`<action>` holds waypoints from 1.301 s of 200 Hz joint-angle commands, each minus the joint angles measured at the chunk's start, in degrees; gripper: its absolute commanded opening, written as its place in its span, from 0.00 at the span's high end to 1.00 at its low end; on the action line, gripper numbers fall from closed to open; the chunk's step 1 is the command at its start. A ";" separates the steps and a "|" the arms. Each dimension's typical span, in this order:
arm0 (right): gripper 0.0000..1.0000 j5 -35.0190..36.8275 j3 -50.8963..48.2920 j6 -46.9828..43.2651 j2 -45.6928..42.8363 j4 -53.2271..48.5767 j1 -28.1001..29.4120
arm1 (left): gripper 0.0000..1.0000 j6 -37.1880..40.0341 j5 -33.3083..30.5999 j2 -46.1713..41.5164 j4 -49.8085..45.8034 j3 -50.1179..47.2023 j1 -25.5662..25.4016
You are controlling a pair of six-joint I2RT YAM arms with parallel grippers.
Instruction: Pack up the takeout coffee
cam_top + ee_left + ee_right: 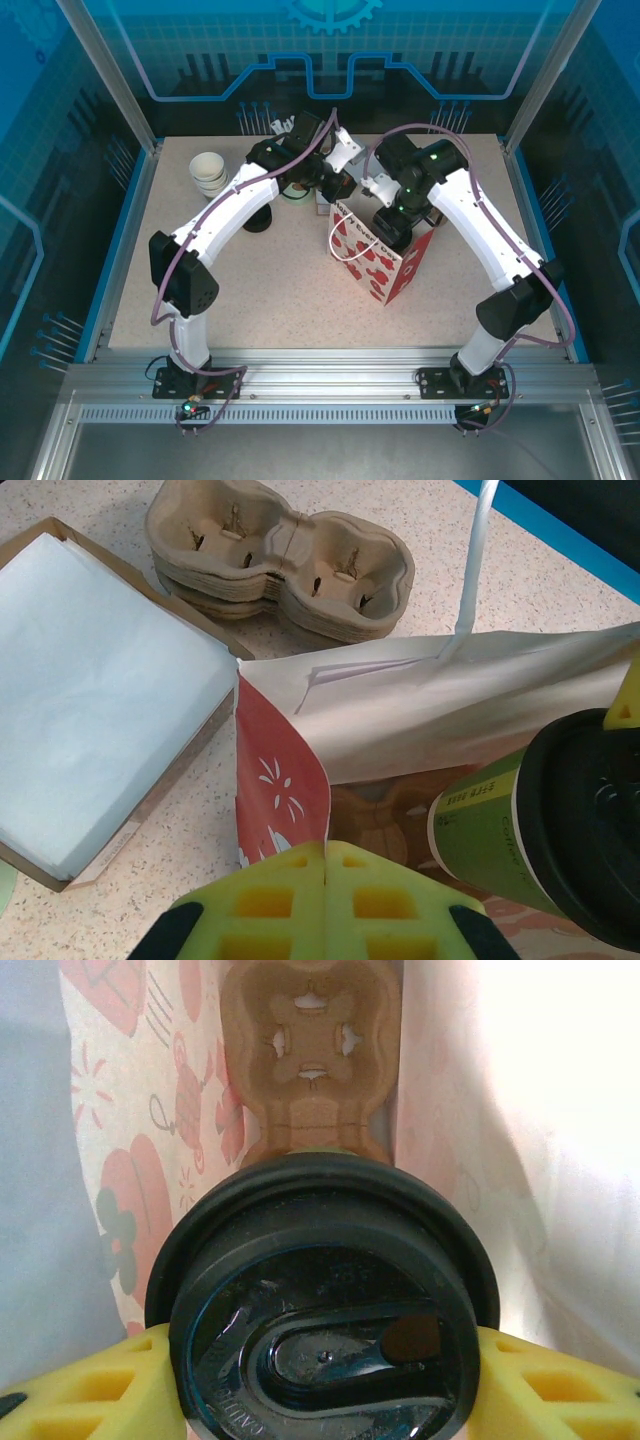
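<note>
Right gripper [325, 1385] holds the coffee [320, 1290] by its sides, one yellow finger [90, 1385] on each side of the lid, inside the open top of the bag [385, 265]. Bag walls stand near on both sides of the lid — little free room. Its long axis goes down into the bag, with the black lid upward to the wrist. The body is olive green with small print. Below it lies a brown carrier [310, 1050]. Left gripper [325, 905] is closed at the bag's rim — whether it pinches paper, I cannot tell.
</note>
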 commanded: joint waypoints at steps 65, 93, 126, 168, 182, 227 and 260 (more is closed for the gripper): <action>0.56 -1.41 -6.30 0.26 -0.16 3.00 -1.28 | 0.93 -0.43 1.31 -2.50 1.57 -2.44 0.61; 0.56 -1.87 -7.96 0.61 0.10 4.07 -1.26 | 0.92 -0.60 1.40 -2.50 1.74 -2.44 0.59; 0.57 -1.66 -9.43 0.57 0.28 4.94 -1.20 | 0.92 -0.65 1.31 -2.50 1.79 -2.53 0.69; 0.57 -0.96 -11.66 0.17 0.10 6.31 -1.22 | 0.91 -0.61 1.31 -2.51 1.94 -2.60 0.83; 0.58 -0.86 -12.44 0.04 0.05 6.85 -1.24 | 0.91 -0.69 1.48 -2.42 1.92 -2.53 0.77; 0.58 -0.86 -14.02 -0.27 0.03 8.19 -1.33 | 0.90 -0.73 1.66 -2.15 2.05 -2.53 0.97; 0.58 -1.13 -14.85 -0.27 0.36 9.30 -1.44 | 0.90 -0.87 1.83 -2.15 2.14 -2.70 0.94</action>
